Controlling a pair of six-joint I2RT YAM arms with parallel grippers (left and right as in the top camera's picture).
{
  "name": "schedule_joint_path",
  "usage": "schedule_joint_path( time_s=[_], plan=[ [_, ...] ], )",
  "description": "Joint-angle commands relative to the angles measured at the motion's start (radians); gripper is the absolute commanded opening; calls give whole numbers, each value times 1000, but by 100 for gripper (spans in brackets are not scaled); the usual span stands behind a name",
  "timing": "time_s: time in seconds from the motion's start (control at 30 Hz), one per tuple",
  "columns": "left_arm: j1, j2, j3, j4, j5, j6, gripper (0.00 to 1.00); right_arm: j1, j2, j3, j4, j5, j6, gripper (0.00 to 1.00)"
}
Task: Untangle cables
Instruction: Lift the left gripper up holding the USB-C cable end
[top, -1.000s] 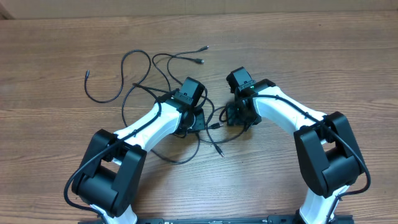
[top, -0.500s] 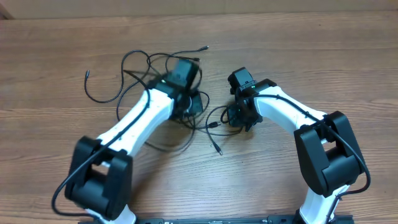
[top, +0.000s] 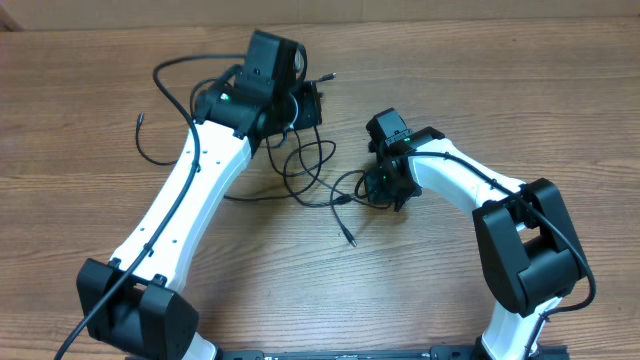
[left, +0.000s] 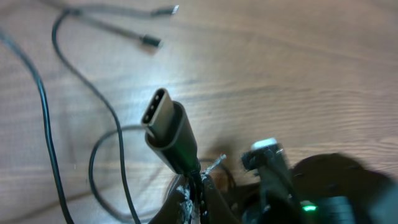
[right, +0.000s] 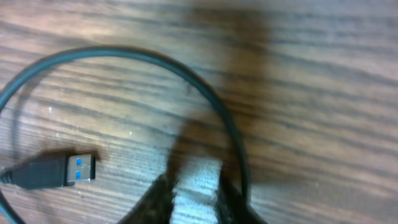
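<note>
As the left gripper (left: 196, 196) clenched the USB-C cable (left: 165, 127), pulling-apart seemed underway; the right gripper (right: 196, 186), grip unreadable, needed to pin the cable loop (right: 124, 56).

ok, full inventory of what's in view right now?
table: one, brown wood grain, fills every view
cables: several, exact count unclear in the tangle, thin black, upper centre between the arms
USB-C plug: one, black, lifted above the table on the cable end in the left gripper
USB-A plug: one, black with blue insert, flat on the table ahead of the right gripper
small plugs: two, dark, far side of the tangle
arms: two, white with black joints
left gripper: one, black, shut on the cable just below the USB-C plug
right gripper: one, black, low over a cable loop, grip unclear
</note>
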Motion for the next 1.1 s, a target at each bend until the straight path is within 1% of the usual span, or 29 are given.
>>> schedule_joint_path(
  time_s=[0.0, 0.03, 0.07, 0.2, 0.27, 0.37, 0.63, 0.7, 0.77, 0.87, 1.07],
  plan=[
    [12, -23, 99, 4, 11, 55, 4, -7, 8, -11, 2, -2, -7, 32],
    [14, -23, 121, 4, 11, 56, 4, -7, 8, -11, 2, -2, -7, 36],
    [14, -23, 150, 5, 11, 64, 4, -7, 8, -11, 2, -2, -7, 46],
    [14, -27, 243, 5, 11, 80, 4, -7, 8, -11, 4, -2, -7, 70],
    [14, -29, 288, 5, 7, 81, 4, -7, 8, -14, 7, -2, -7, 77],
    [16, -33, 360, 5, 7, 81, 4, -8, 8, -25, 17, -2, -7, 82],
    [21, -72, 529, 9, -14, 92, 4, -8, 8, -26, 17, -2, -7, 85],
    [27, -88, 564, 10, -50, 104, 4, -8, 8, -26, 17, -2, -6, 85],
    [36, -111, 589, 10, -117, 111, 4, -8, 8, -26, 18, -2, -6, 84],
    [51, -144, 598, 13, -223, 120, 4, -8, 8, -26, 18, 6, 2, 81],
    [95, -192, 598, -30, -543, 134, 4, -8, 8, -26, 21, 6, 5, 66]
  ],
)
